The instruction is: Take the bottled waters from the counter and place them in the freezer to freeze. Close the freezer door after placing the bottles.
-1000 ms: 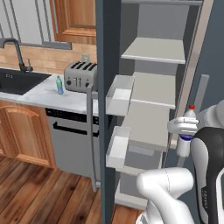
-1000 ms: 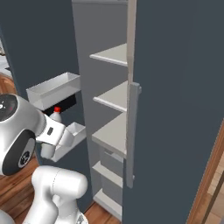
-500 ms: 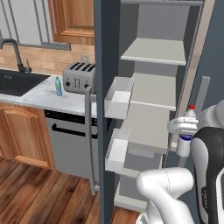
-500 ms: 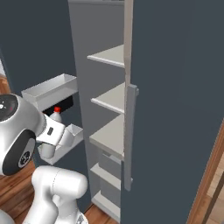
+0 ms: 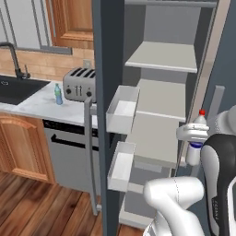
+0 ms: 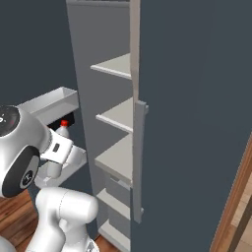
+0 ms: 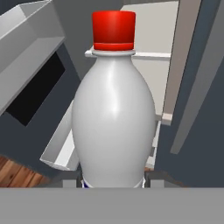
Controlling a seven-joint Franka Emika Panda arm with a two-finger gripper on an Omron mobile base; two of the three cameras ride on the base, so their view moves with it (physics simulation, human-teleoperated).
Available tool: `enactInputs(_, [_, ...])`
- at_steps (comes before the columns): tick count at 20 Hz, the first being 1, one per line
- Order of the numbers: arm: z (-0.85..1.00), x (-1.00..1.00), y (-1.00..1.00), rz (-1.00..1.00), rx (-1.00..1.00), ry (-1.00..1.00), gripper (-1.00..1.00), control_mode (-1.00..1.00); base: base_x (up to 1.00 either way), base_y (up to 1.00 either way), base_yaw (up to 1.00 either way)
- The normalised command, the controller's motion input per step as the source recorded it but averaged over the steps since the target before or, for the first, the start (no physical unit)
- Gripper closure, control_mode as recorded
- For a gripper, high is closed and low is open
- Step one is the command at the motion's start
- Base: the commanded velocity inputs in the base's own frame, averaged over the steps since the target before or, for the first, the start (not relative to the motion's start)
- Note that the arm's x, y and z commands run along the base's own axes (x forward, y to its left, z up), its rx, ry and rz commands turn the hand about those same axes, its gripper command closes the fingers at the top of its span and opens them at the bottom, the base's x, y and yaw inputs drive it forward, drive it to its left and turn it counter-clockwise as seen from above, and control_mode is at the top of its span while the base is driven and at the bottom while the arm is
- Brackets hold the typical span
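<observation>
Hand view, upright pale red-capped bottle, clamped in claw

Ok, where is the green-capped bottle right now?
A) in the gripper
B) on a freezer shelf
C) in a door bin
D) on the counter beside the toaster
D: the green-capped bottle stands upright on the counter just left of the toaster; the gripper is shut on the red-capped bottle.

The red-capped bottle hides the jaws; its base is cut off.
</observation>
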Motion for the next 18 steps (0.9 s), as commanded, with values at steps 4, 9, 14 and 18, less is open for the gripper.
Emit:
enactInputs(4, [0.00,0.00,0.00,0.00,0.00,0.00,1.00,1.00,0.31,0.00,0.00])
enactInputs(9, [0.00,0.00,0.00,0.00,0.00,0.00,1.00,1.00,0.09,0.03,0.00])
enactInputs(14, [0.00,0.00,0.00,0.00,0.00,0.00,1.00,1.00,0.09,0.02,0.00])
enactInputs(18, [0.00,0.00,0.00,0.00,0.00,0.00,1.00,1.00,0.05,0.00,0.00])
